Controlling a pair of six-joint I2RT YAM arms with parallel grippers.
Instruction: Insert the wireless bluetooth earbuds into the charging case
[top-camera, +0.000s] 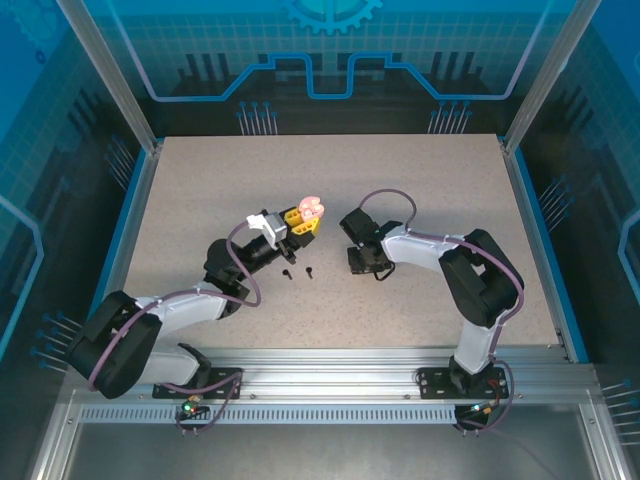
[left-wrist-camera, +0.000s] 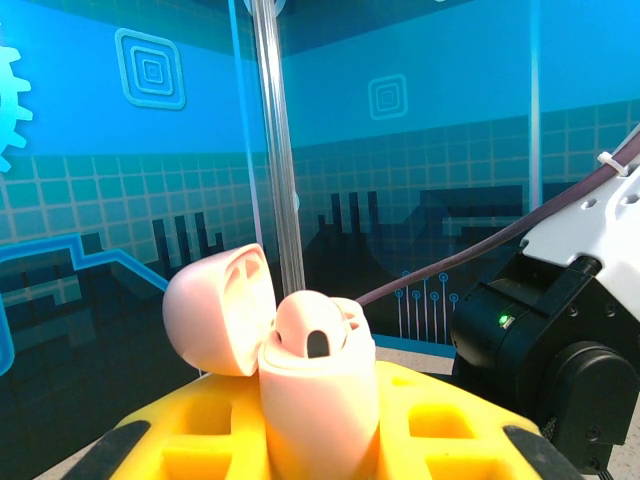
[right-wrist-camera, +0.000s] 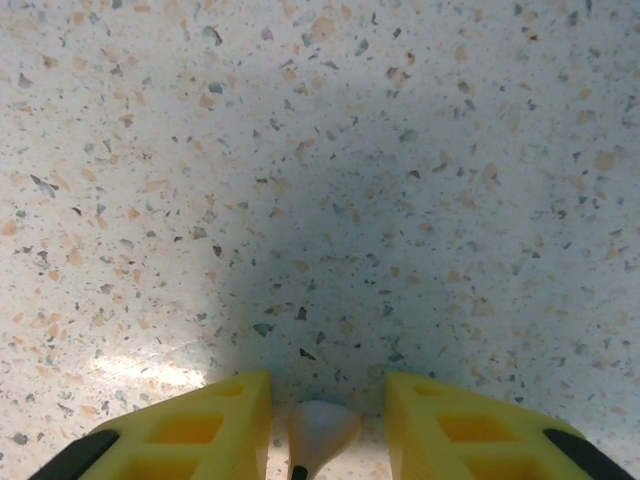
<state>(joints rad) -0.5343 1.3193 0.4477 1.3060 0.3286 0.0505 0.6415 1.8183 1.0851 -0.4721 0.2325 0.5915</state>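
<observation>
The left gripper (top-camera: 303, 221) is clamped tight on the pale pink charging case (top-camera: 312, 207), its yellow fingers (left-wrist-camera: 150, 435) pressing the lower body from both sides. From above, the case is just a pink blob at the fingertips. The left wrist camera tells far more: the lid (left-wrist-camera: 218, 312) is swung open and leans to the left, and a rounded pale pink earbud (left-wrist-camera: 312, 327) with a dark slot sits in the top of the case body. That same view catches the black wrist of the right arm (left-wrist-camera: 545, 345) close by on the right. A little nearer the arm bases, two black earbuds (top-camera: 287, 272) lie on the speckled desk (top-camera: 200, 200) side by side, slightly apart, as seen from overhead. Further right, the right gripper (top-camera: 362, 264) points down at the desk. Its wrist camera shows the yellow fingers part-way open, with a small pale piece (right-wrist-camera: 324, 424), dark at its near end, between them and a gap on each side; whether it is gripped I cannot tell
</observation>
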